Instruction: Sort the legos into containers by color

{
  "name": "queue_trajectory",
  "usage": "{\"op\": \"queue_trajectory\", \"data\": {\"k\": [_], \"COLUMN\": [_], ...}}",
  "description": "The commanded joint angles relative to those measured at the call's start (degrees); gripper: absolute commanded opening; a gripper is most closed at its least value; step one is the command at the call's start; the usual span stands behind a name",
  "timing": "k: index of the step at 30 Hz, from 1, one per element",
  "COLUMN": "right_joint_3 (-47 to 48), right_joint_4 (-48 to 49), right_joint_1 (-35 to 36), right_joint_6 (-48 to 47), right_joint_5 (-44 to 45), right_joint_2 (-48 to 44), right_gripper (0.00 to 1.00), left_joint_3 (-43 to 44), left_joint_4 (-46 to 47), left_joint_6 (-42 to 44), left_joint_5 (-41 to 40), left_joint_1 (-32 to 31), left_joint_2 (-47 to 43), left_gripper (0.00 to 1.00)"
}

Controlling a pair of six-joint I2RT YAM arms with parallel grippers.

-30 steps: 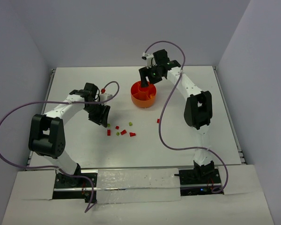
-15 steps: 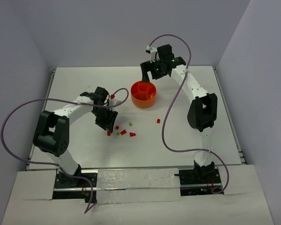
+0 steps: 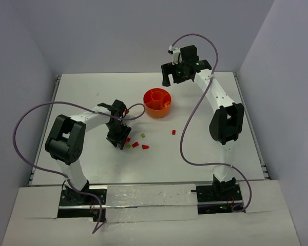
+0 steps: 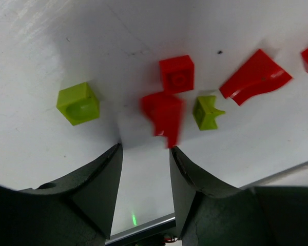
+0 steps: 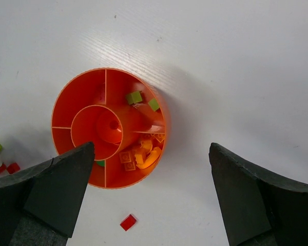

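Observation:
The orange bowl [image 3: 157, 109] stands mid-table, its containers ringed round a central cup. From above, the right wrist view shows the bowl [image 5: 72, 93] holding green legos [image 5: 134, 97] in one compartment and orange legos [image 5: 142, 154] in another. My right gripper [image 3: 170, 78] hangs wide open and empty, high over the bowl's far right. Down on the table at a loose cluster, my left gripper [image 4: 145, 149] is open with nothing between its fingers. A blurred red lego [image 4: 164, 115] lies at its right fingertip. Close by are a red square lego [image 4: 176, 74], a green lego [image 4: 78, 103] and a small green bit [image 4: 206, 112].
A curved red piece [image 4: 254, 77] lies right of the cluster. More red bits [image 3: 135, 144] sit just beyond my left gripper. A single red lego [image 3: 173, 131] lies apart, below and right of the bowl, also seen as a red lego [image 5: 128, 222] under my right gripper.
My left gripper has swung right and nearer, onto the loose cluster. My right gripper has lifted off the bowl toward the back right and opened wide.

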Motion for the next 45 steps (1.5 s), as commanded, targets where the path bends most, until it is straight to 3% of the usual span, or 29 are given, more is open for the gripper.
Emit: {"op": "queue_trajectory", "data": {"k": [1, 7, 23, 35, 45], "right_joint_3": [-0.36, -0.63, -2.99, -3.51, -3.67], "right_joint_4": [-0.01, 0.09, 0.0, -0.15, 0.09], "right_joint_1": [-0.22, -0.28, -0.31, -0.49, -0.61], "right_joint_6": [-0.5, -0.62, -1.56, -1.65, -1.42], "right_joint_5": [0.67, 0.75, 1.55, 1.67, 1.5], "right_joint_2": [-5.17, -5.15, -6.43, -6.58, -6.36], "right_gripper": [0.99, 0.99, 0.99, 0.99, 0.99], "left_joint_3": [1.86, 2.34, 8.36, 11.54, 9.2], "left_joint_4": [0.82, 1.72, 2.92, 2.95, 2.17], "left_joint_6": [-1.4, -1.14, 0.02, -1.05, -0.47], "left_joint_5": [-4.0, -5.66, 4.52, 1.84, 0.09], "left_joint_1": [-0.19, -0.19, -2.6, -4.44, -4.45], "left_joint_2": [1.68, 1.36, 1.31, 5.5, 4.83], "left_gripper": [0.5, 0.49, 0.56, 0.54, 0.52]}}
